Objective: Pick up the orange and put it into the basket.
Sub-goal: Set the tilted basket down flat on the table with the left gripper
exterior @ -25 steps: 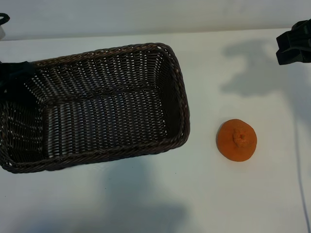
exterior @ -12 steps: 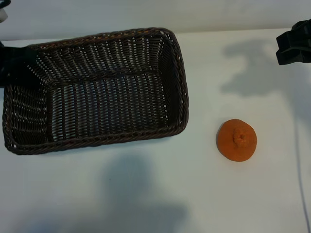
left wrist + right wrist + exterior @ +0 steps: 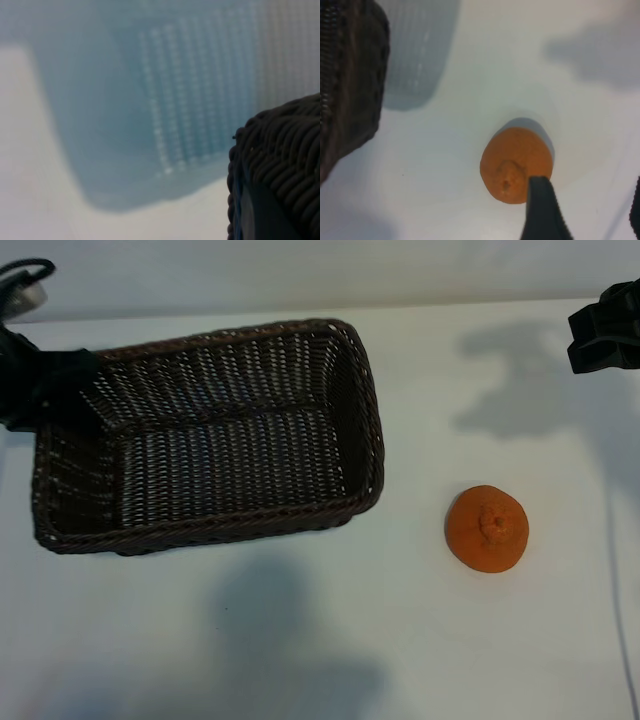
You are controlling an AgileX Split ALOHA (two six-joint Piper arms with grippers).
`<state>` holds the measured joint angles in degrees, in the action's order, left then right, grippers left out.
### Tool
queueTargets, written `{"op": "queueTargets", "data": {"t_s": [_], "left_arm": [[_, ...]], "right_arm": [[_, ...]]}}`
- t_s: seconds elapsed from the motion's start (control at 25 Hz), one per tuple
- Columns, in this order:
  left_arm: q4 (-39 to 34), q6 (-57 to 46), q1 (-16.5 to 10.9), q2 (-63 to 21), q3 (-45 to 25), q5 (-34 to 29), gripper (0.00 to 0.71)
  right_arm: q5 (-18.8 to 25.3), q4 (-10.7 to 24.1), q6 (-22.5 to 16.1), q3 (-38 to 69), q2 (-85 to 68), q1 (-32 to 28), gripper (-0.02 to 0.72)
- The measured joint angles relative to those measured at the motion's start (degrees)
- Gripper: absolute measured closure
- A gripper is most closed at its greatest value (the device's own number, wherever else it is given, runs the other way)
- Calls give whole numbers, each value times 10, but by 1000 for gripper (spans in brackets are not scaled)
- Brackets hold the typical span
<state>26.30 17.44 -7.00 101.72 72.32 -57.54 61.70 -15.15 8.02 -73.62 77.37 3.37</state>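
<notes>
The exterior view looks steeply down on the white bench, taking in the whole basket at its left and the orange at its right. The left wrist view sits hard against the basket, whose weave fills one corner, with the bench beyond. The right wrist view looks down from close above the orange, with one finger of the right gripper in front and an end of the basket at the edge, so it shares orange and basket with the exterior view.
</notes>
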Motion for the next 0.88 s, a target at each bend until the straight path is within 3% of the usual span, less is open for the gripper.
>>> {"op": "queueTargets", "data": {"t_s": [0.44, 0.88], "left_arm": [[-9, -31, 82, 97, 49, 35, 532], [-10, -37, 99, 167, 75, 48, 532]], "right_arm": [[0, -8, 0, 0, 0, 0, 282], [0, -8, 0, 0, 0, 0, 282]]}}
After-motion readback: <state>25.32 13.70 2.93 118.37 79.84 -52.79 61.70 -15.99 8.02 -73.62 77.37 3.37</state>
